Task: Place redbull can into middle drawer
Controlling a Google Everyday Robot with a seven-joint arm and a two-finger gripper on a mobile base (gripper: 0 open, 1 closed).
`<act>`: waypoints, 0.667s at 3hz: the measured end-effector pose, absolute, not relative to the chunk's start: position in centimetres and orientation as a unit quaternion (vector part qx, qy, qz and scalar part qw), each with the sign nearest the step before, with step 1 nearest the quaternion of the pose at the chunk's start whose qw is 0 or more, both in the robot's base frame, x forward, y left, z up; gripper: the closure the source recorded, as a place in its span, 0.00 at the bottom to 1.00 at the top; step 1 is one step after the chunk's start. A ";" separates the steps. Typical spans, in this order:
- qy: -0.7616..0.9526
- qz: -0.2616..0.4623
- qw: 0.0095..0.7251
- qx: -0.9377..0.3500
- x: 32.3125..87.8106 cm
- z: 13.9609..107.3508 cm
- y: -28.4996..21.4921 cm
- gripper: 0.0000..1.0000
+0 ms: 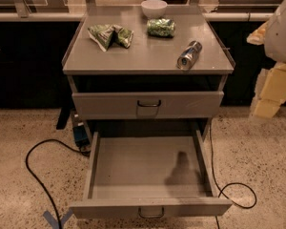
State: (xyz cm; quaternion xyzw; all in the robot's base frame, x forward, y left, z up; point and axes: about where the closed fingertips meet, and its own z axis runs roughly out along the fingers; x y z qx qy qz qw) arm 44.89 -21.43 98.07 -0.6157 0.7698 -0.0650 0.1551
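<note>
The redbull can [188,54] lies on its side on the right part of the grey cabinet top [143,56], its silver end facing the front. Below, the middle drawer [133,168] is pulled wide open, with a bare grey floor and a dark shadow on its right half. Its front panel carries a small loop handle [150,213]. My gripper [271,92], cream-coloured under the white arm [283,30], hangs at the right edge of the view. It is beside the cabinet, well right of the can and touching nothing.
A white bowl [154,7], a stubby green can [160,27] and a green snack bag [109,35] share the cabinet top. The upper drawer [148,104] is closed. Black cables [35,175] trail on the speckled floor on both sides of the open drawer.
</note>
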 end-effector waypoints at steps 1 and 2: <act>0.745 -0.108 0.170 -0.636 49.6 99.5 -21.4 0.00; 0.724 -0.144 0.197 -0.645 55.7 101.5 -21.4 0.00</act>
